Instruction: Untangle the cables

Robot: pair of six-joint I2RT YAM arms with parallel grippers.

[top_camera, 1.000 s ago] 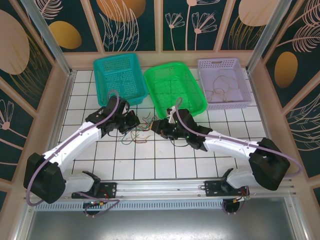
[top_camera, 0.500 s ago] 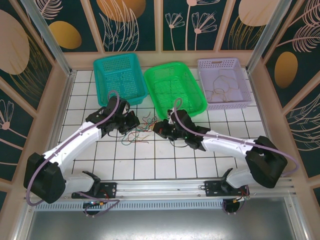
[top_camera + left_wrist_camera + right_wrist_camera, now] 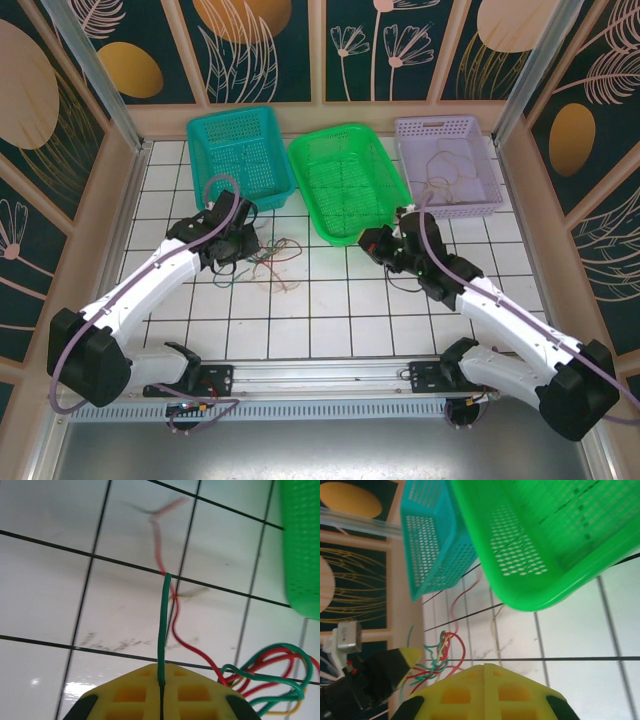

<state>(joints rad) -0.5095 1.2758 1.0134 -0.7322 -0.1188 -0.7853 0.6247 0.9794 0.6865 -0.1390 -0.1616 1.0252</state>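
Note:
A tangle of thin red, green and tan cables [image 3: 268, 258] lies on the white tiles in front of the teal basket. My left gripper [image 3: 245, 246] is at the tangle's left edge. In the left wrist view its yellow jaws [image 3: 162, 667] are shut on a green cable [image 3: 163, 625] that stands straight up from them. A red cable [image 3: 172, 622] runs beside it, and looped cables [image 3: 270, 677] lie to the right. My right gripper [image 3: 368, 241] is at the green basket's front edge, well apart from the tangle [image 3: 439, 661]. Its jaws [image 3: 485, 668] are shut with nothing between them.
At the back of the table stand a teal basket [image 3: 240, 190], a green basket [image 3: 385, 215] and a purple basket [image 3: 480, 205] with a tan cable [image 3: 440, 178] in it. The green basket's rim [image 3: 545, 597] is close to my right gripper.
My right gripper has drawn back to the right, from the tangle's right edge to the green basket's front edge. The left gripper has shifted slightly left, and the cables have spread out.

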